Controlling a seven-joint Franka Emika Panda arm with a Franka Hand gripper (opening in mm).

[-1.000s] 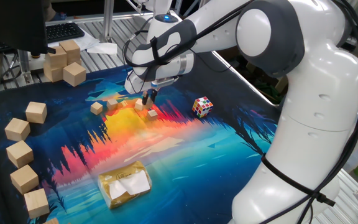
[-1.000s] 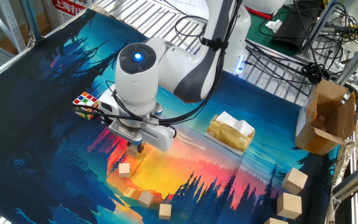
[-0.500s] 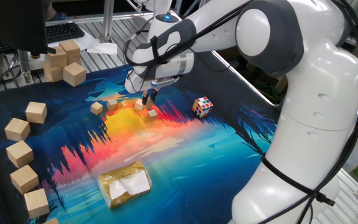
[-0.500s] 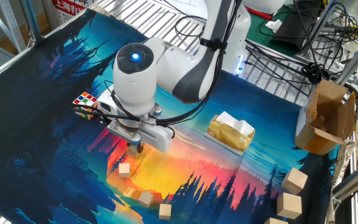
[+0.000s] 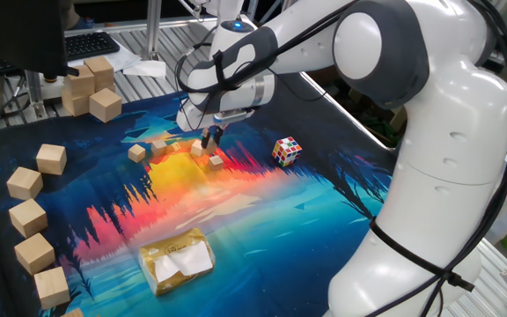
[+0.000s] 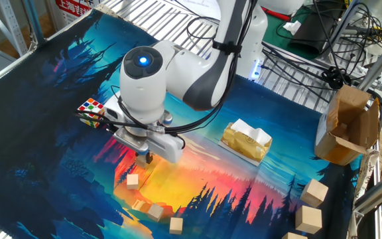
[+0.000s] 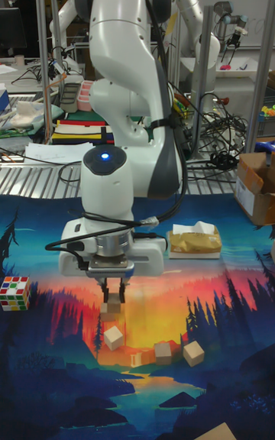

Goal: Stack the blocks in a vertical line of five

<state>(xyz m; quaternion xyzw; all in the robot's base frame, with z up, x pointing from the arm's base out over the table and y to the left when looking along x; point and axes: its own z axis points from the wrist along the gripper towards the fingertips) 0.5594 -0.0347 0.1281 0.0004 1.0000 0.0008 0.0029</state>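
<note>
— Gripper [image 7: 113, 296]?
— Fingers clamped on one small wooden block [image 7: 112, 303], lifted above the mat.
— Remaining blocks [image 7: 164, 350]?
— Small ones around the orange patch, larger ones near the mat's edge, well apart from the puzzle cube [image 7: 15, 292].

The arm reaches down over the mat, its gripper [image 7: 113, 296] pointing straight down, fingers nearly together.

End effector [image 6: 148, 157] no nearer the puzzle cube [image 6: 91, 111].
</note>
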